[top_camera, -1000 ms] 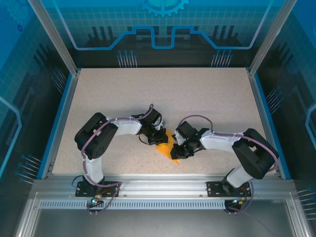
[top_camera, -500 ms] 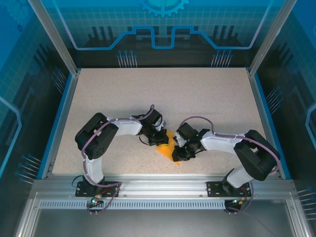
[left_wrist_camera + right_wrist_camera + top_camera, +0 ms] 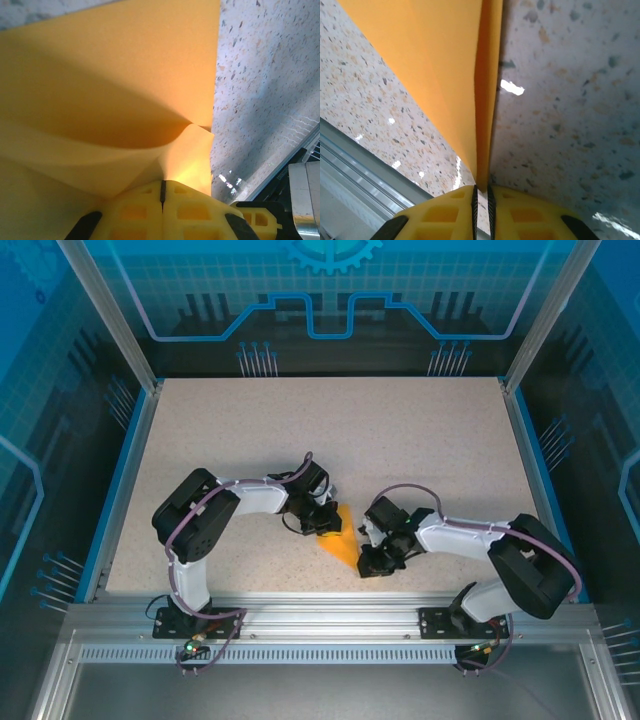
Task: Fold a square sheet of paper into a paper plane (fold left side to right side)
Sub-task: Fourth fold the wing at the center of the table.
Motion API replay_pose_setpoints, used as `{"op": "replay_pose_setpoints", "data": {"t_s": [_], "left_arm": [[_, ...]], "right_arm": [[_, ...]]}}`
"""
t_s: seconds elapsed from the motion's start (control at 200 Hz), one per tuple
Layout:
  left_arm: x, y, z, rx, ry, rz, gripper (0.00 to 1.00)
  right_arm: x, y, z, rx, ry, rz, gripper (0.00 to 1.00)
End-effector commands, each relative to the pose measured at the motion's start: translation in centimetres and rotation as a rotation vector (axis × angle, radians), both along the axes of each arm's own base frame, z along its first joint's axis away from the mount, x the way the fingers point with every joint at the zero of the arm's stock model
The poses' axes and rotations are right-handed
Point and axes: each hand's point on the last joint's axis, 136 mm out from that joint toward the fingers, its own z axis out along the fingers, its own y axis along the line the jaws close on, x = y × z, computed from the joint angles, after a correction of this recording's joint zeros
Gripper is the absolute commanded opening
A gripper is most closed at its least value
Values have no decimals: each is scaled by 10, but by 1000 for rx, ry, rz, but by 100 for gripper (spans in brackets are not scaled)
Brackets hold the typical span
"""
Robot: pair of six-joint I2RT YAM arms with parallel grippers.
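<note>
– Two grippers have the paper, yes? Begin from the near side.

– No, only the left one. Nearest to the arm bases, the right gripper [image 3: 481, 192] has its jaws slightly apart at the near edge of the thin bright orange sheet of paper [image 3: 337, 538], where two layers meet at a crease.

– And where does the sheet lie?

– On the speckled beige table [image 3: 400, 430], between the two grippers, near the front edge. It is folded to a pointed shape and does not lie fully flat. A little farther, the left gripper [image 3: 162, 192] is pinched on the far part, and one flap curls up beside its fingers.

– How will it handle?

– I judge it very light, soft, and easy to wrinkle or tear. It can slip on the smooth table. Better to take it at an edge or a corner, close to the crease, and pull gently. Two grips pulling apart could rip it.
</note>
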Motion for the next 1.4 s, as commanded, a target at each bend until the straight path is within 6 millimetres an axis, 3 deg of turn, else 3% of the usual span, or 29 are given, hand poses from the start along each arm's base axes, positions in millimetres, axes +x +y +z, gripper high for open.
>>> {"op": "replay_pose_setpoints", "data": {"t_s": [0.0, 0.21, 0.34, 0.515, 0.725, 1.14, 1.261, 1.396], "left_arm": [[-13, 26, -34, 145, 48, 11, 1], [-12, 25, -32, 139, 44, 12, 1], [-12, 25, -30, 136, 42, 12, 0], [-12, 25, -30, 135, 45, 12, 0], [-12, 24, -30, 133, 44, 10, 1], [-10, 23, -27, 130, 35, 7, 1], [-6, 20, -19, 114, 14, 3, 3], [4, 12, 6, 65, -65, -16, 11]], "right_arm": [[-25, -17, 5, -57, 59, 8, 16], [10, 9, 49, 164, -106, -67, 14], [30, 30, 53, 235, -137, -73, 11], [54, 33, 43, 217, -166, -118, 8], [49, 33, 20, 188, -107, -114, 7], [24, -2, -24, -12, -6, -115, 6], [17, -19, -29, -108, 5, -108, 5], [11, -29, -31, -149, 17, -110, 0]]}}
